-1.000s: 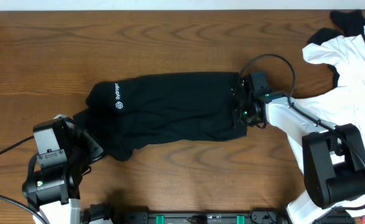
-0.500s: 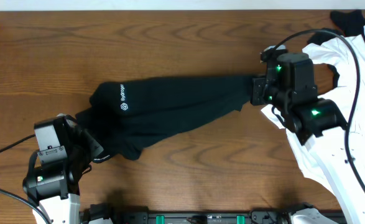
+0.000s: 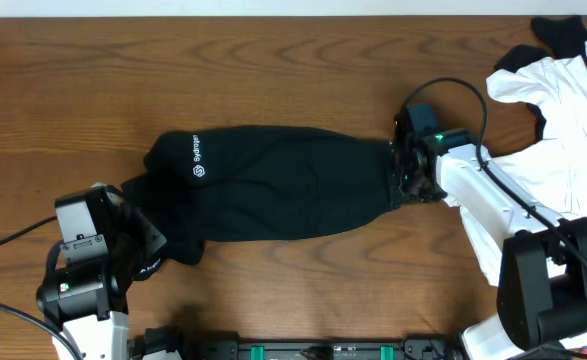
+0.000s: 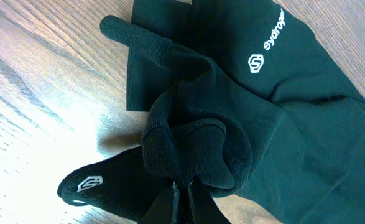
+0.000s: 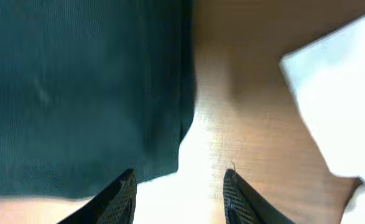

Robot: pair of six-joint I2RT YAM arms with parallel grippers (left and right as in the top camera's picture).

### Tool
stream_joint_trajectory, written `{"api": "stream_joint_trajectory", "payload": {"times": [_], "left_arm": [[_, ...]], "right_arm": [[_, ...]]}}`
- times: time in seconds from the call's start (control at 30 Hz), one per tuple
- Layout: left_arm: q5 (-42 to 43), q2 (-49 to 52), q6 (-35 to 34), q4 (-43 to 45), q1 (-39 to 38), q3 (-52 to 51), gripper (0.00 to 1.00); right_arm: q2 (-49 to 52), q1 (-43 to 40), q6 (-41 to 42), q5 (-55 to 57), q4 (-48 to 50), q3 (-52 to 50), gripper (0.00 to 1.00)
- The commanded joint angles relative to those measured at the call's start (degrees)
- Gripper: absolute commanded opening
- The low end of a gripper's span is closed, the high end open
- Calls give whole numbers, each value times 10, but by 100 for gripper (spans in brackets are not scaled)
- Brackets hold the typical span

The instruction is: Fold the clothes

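- Between the fingers of the left pincer [image 4: 183, 190] sits a bunched fold of the black shirt [image 3: 273, 185]; the jaws are clenched tight on the cloth
- Ahead of that pincer the shirt lies spread along the wooden table [image 3: 273, 60], with its white logo [image 4: 255, 63] and line of text [image 4: 274, 31] facing up, ahead and to the right of the fingers
- Just left of those fingers a dark flap [image 4: 89, 183] with a second small white emblem rests on the wood
- At the shirt's other end the right pincer [image 5: 179, 177] is released, its two fingers spread with bare table between them
- Ahead and to the left of the right pincer lies the shirt's edge, just beside the left finger; whether they touch cannot be told
- Ahead and to its right a white garment [image 3: 563, 110] lies on the table, apart from the shirt, with a black piece [image 3: 563, 32] at its far corner
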Motion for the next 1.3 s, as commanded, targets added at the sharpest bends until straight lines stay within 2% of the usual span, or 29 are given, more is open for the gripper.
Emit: {"api": "stream_joint_trajectory", "payload": {"times": [0.0,0.17,0.63,0.67,0.73,0.77,0.8,0.97,1.13,1.27], "left_arm": [[-3,0,8,-2,5,5,6],[-3,0,8,-2,5,5,6],[-3,0,8,-2,4,5,6],[-3,0,8,-2,5,5,6],[-3,0,8,-2,5,5,6],[-3,0,8,-2,4,5,6],[-3,0,8,-2,5,5,6],[-3,0,8,-2,4,5,6],[-3,0,8,-2,4,5,6],[-3,0,8,-2,5,5,6]], "right_arm": [[-1,-3,-38,-39,-14,2,44],[1,12,-67,-97,4,-15,45],[11,25,-32,-95,224,-140,44],[11,25,-31,-95,236,-145,39],[11,25,-29,-95,240,-147,20],[11,25,-29,-95,238,-147,7],[11,25,-29,-95,234,-147,1],[1,25,-6,-100,164,-141,1],[-77,26,-12,-106,-33,-80,1],[-172,26,-80,-160,-172,3,1]]}}
